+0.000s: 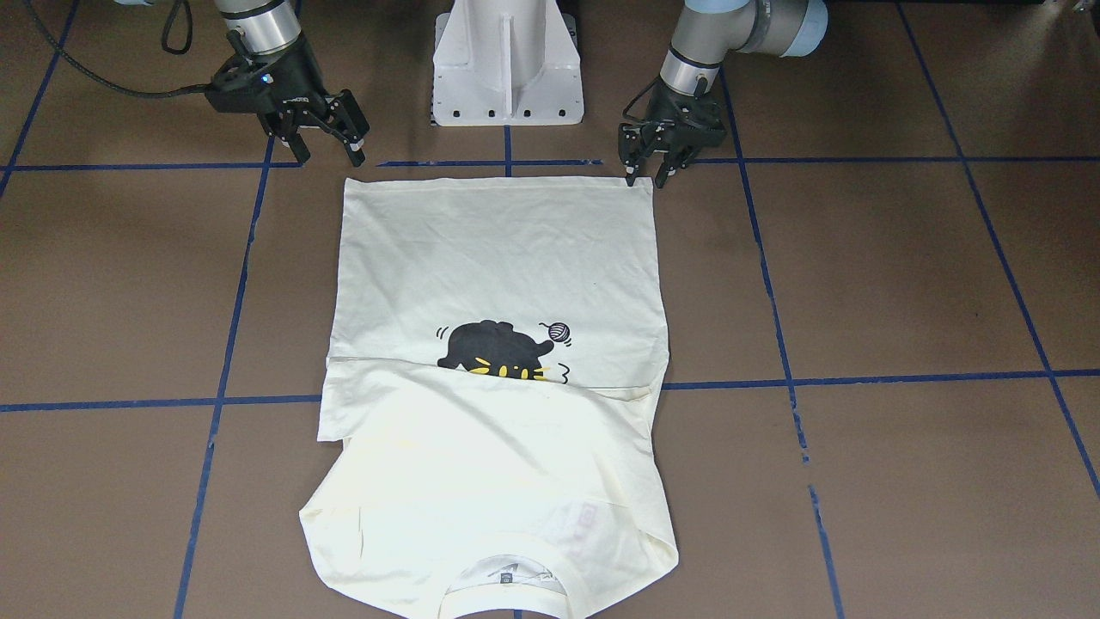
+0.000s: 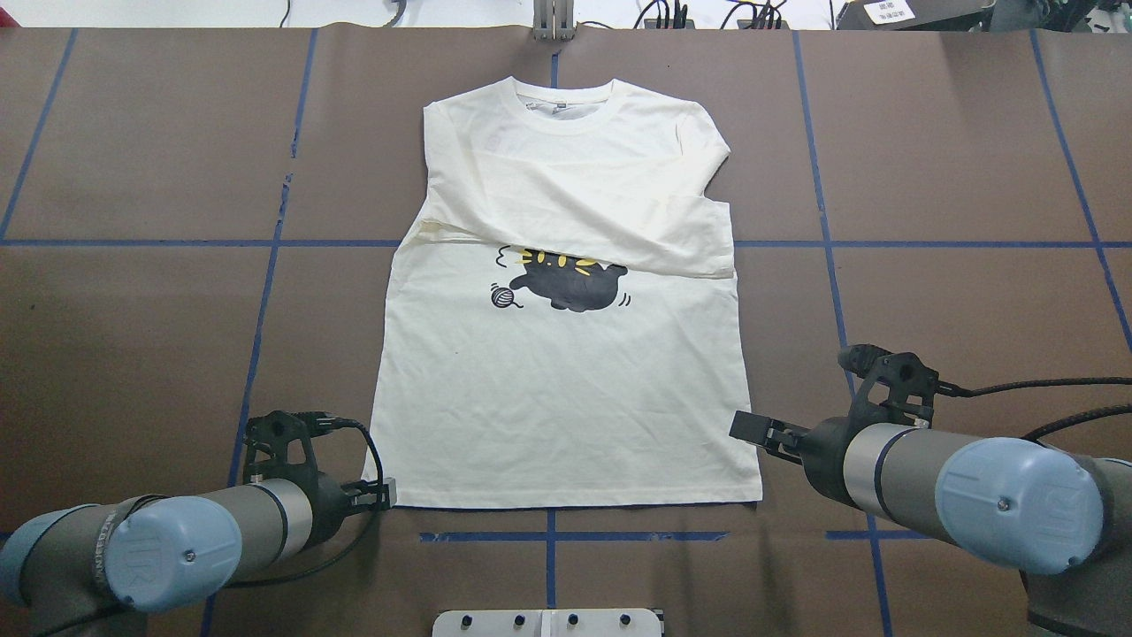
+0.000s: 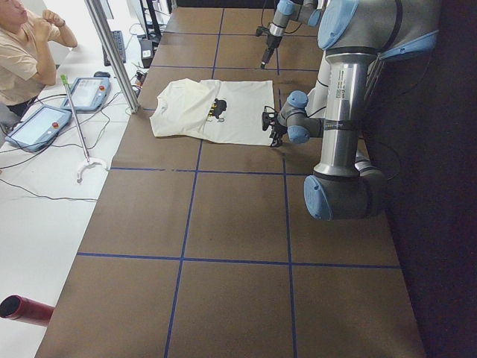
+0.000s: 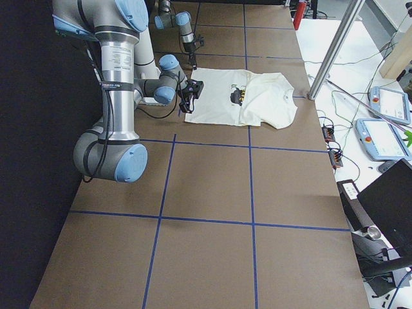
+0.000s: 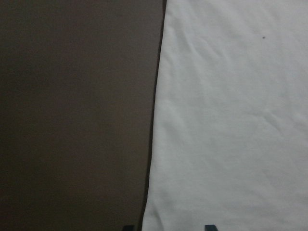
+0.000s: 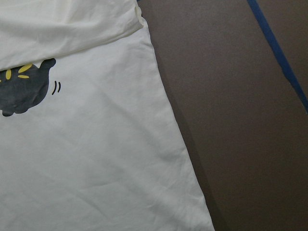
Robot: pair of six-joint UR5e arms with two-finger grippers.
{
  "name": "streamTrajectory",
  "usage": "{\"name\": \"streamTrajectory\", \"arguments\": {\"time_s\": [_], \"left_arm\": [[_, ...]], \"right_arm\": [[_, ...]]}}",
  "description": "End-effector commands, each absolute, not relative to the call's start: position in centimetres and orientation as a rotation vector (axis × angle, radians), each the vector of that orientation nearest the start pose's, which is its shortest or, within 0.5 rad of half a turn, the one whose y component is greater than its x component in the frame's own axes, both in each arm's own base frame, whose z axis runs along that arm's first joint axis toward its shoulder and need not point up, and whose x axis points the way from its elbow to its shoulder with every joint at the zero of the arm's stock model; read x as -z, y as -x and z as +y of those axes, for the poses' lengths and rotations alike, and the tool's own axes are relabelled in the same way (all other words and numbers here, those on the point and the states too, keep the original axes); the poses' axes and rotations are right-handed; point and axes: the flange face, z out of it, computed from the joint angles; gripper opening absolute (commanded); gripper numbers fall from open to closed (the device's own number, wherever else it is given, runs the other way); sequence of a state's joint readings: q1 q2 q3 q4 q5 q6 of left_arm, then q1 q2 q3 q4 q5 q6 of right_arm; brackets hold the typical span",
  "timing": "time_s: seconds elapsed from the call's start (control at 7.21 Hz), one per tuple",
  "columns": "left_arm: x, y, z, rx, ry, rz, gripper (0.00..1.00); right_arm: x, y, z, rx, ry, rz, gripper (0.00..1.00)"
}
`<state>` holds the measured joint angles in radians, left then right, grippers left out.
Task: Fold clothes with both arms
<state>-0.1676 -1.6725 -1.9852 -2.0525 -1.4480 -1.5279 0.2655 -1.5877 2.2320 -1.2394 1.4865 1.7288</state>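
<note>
Cream-white long-sleeved cotton T-shirt [image 2: 566,398] lies flat, print up, in the middle of the brown surface [image 2: 133,336], hem on the robot's side. Both sleeves [image 2: 575,208] are crossed over the chest and hide the top of the black cat print [image 2: 570,287]. Pincer status? (A)

Left pincer [image 1: 646,176]: low at its hem corner, jaws a little apart, nothing gripped. In the wrist view the shirt's side edge runs between the fingers. Right pincer [image 1: 329,156]: jaws wide, empty, apparently higher and not yet down at its corner. (B)

Failure modes from here? (A)

Judgement only.
1. The left straddles just the margin of the cloth, so closing there may catch a sliver that slips on lifting.
2. Fingers may take the top layer alone, and the body would then open like a bag.
3. The two pincers sit at unequal height. If they close or lift out of step, the hem goes over skewed.
4. The crossed sleeves lie loose, and dragging the body could spill them sideways. (B)
</note>
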Motion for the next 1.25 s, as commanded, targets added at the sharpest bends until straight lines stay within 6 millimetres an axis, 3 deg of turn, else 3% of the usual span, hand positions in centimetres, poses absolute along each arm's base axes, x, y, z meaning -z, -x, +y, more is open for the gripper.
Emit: {"name": "streamTrajectory", "arguments": {"time_s": [0.0, 1.11], "left_arm": [[-36.19, -49.05, -23.03, 0.175, -0.216, 0.980, 0.38], [-36.11, -49.22, -22.61, 0.169, -0.214, 0.982, 0.18]], "right_arm": [[-32.57, 39.18, -25.40, -0.431, -0.132, -0.976, 1.00], [-32.57, 39.22, -25.34, -0.430, -0.131, -0.976, 1.00]]}}
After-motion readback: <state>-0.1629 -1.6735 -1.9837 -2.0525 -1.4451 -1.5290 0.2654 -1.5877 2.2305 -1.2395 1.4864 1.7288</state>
